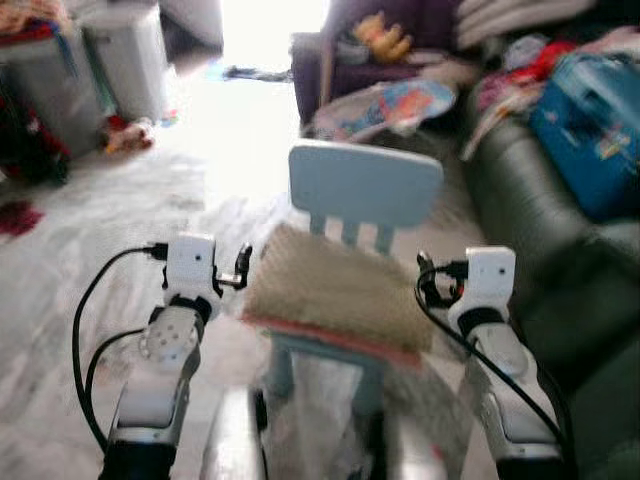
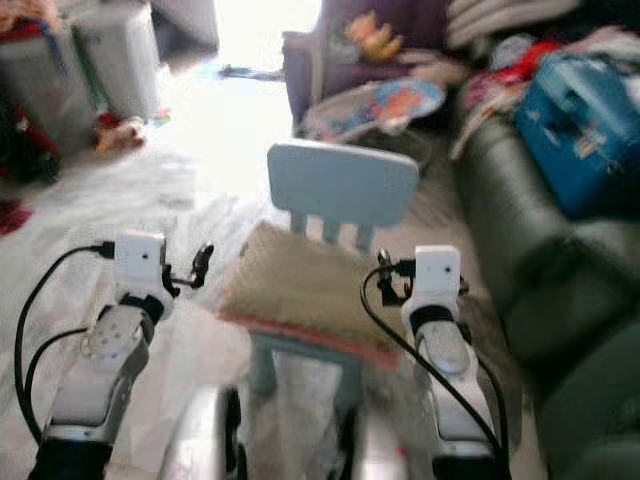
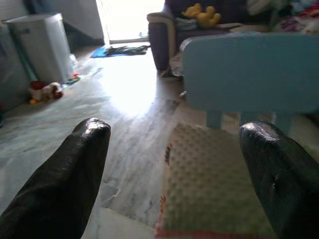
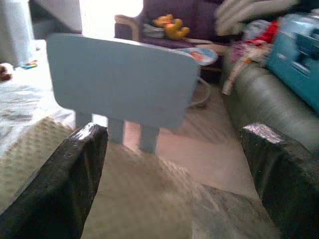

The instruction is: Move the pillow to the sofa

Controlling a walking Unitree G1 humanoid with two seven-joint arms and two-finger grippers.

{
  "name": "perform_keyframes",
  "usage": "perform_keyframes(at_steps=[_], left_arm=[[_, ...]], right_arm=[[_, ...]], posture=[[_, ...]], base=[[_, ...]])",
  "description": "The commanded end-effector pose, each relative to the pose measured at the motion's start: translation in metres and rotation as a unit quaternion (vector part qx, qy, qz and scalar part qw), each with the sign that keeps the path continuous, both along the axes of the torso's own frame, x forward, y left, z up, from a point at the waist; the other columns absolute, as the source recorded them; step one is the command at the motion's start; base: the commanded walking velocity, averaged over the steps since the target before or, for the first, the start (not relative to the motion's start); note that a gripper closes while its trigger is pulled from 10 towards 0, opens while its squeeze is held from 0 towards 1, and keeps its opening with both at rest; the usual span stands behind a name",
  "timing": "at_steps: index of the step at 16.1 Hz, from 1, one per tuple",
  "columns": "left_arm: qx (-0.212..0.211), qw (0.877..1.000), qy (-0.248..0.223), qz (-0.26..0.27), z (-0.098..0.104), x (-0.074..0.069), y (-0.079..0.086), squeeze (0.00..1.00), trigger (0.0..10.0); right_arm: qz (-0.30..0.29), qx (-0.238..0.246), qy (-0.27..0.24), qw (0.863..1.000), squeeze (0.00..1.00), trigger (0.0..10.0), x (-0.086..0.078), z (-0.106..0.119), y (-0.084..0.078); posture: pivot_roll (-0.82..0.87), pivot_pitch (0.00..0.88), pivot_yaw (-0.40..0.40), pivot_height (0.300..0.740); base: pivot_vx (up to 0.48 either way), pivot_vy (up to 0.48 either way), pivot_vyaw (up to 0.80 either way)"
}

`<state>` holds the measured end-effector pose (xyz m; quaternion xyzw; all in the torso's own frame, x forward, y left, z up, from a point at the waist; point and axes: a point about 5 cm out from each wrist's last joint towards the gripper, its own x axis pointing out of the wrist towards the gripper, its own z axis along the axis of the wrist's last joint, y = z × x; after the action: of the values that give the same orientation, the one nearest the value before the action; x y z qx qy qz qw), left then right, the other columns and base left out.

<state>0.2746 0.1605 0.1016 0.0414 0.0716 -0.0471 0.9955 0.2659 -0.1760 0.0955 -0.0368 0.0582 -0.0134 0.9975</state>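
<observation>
Head views: a flat beige textured pillow with a red edge point(image 1: 335, 290) lies on the seat of a small pale-blue plastic chair point(image 1: 365, 185). The left gripper point(image 1: 243, 265) and right gripper point(image 1: 425, 275) flank it, placed for a two-sided lift toward the dark green leather sofa point(image 1: 540, 230).

Left wrist view: black fingers point(image 3: 65, 174) released, spread wide over the pillow's edge.

Right wrist view: black fingers point(image 4: 65, 174) likewise parted, empty.
</observation>
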Motion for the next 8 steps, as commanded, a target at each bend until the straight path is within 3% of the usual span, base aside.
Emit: perform_keyframes(at_steps=[1, 8], left_arm=[[0.0, 1.0, -0.004, -0.005, 0.0032, 0.0028, -0.0017, 0.0, 10.0], [0.006, 1.0, -0.015, 0.006, 0.0087, 0.0036, 0.0004, 0.0, 10.0]], right_arm=[[-0.005, 0.001, -0.007, 1.0, 0.0, 10.0, 0.0009, 0.0029, -0.0026], [0.0, 0.007, -0.006, 1.0, 0.0, 10.0, 0.003, 0.0014, 0.0005]], posture=[[-0.03, 0.0, -0.019, 0.584], [-0.02, 0.0, -0.017, 0.584]], base=[[0.0, 0.0, 0.0], [0.0, 0.0, 0.0]])
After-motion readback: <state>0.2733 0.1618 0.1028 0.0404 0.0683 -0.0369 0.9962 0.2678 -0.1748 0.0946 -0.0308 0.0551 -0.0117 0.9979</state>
